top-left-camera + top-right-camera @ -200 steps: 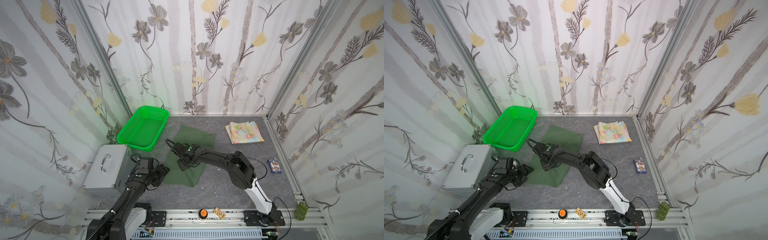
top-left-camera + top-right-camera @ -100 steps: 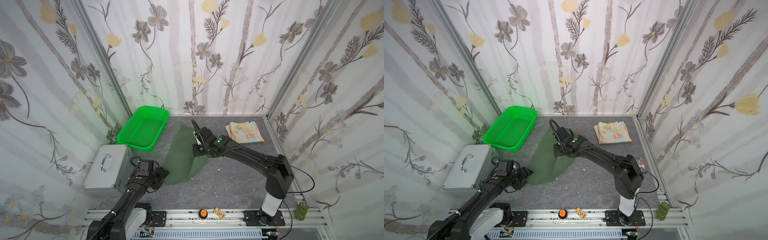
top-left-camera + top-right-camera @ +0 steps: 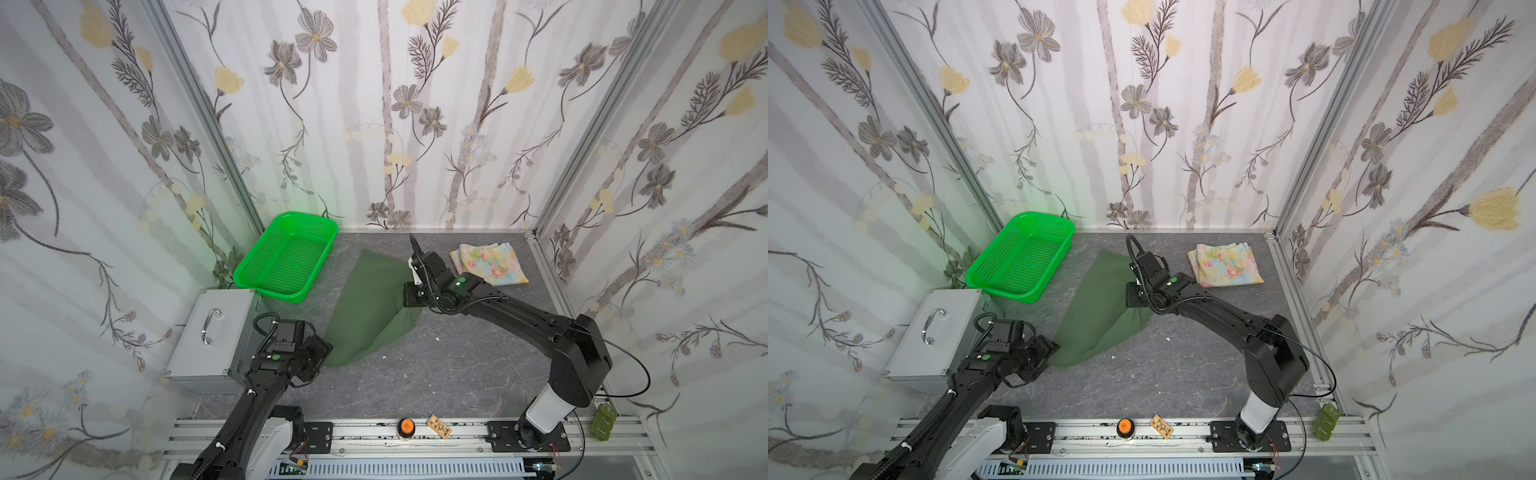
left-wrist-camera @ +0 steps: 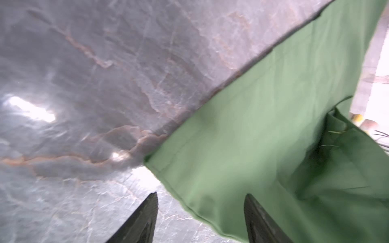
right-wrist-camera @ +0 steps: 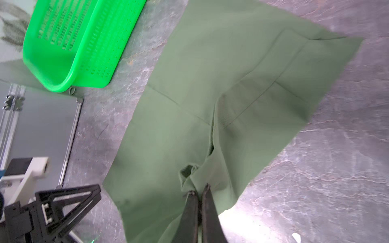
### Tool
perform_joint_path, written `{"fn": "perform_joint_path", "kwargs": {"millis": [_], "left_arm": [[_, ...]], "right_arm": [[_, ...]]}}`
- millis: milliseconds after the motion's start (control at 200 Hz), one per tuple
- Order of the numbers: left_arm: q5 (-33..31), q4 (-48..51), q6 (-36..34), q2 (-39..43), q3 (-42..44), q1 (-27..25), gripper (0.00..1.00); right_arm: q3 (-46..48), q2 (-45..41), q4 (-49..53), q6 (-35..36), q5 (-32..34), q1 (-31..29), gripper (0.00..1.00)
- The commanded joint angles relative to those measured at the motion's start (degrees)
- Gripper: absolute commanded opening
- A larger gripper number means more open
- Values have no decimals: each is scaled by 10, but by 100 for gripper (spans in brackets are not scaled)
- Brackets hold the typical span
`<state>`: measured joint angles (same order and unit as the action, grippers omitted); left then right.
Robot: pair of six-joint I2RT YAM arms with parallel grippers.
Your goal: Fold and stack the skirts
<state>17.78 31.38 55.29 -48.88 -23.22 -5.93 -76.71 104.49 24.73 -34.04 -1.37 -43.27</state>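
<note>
Jaws of right gripper (image 5: 199,190) pinch olive skirt (image 3: 370,307), grip obscured in both top views; left gripper (image 4: 201,195) spread, partly cropped. Grey marbled tabletop (image 3: 457,374), floral-wallpaper walls (image 3: 415,124).

In both top views, the black right robot arm (image 3: 515,320) hid the gripped corner of the plain olive-green cloth skirt (image 3: 370,307).

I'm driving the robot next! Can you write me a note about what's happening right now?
The left gripper is open, its fingers either side of the olive skirt's near hem.
The right gripper is shut on the olive skirt, holding one end up off the table.
The floral skirt lies folded at the back right.
Done: the floral skirt is folded.
Left: fold the olive skirt, then stack the two.
</note>
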Motion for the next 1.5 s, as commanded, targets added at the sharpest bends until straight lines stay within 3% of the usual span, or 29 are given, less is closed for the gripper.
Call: {"fn": "perform_joint_path", "kwargs": {"millis": [0, 679, 879, 1009, 1089, 1494], "left_arm": [[-20, 25, 10, -11, -3, -2, 68], [-25, -14, 5, -70, -2, -30, 53], [-15, -68, 6, -115, 4, -39, 40], [-24, -89, -8, -152, -6, -44, 15], [-31, -91, -18, -165, -14, -45, 0], [-17, -91, -18, -133, -19, -60, 0]], "right_arm": [[11, -12, -53, -6, -17, 5, 0], [32, -30, -68, -8, -36, 21, 0], [40, -38, -65, -12, -35, 21, 0], [60, -59, -67, -20, -25, 21, 0], [90, -84, -71, -32, -18, 21, 0], [407, -293, -110, -184, 24, 20, 0]]}}
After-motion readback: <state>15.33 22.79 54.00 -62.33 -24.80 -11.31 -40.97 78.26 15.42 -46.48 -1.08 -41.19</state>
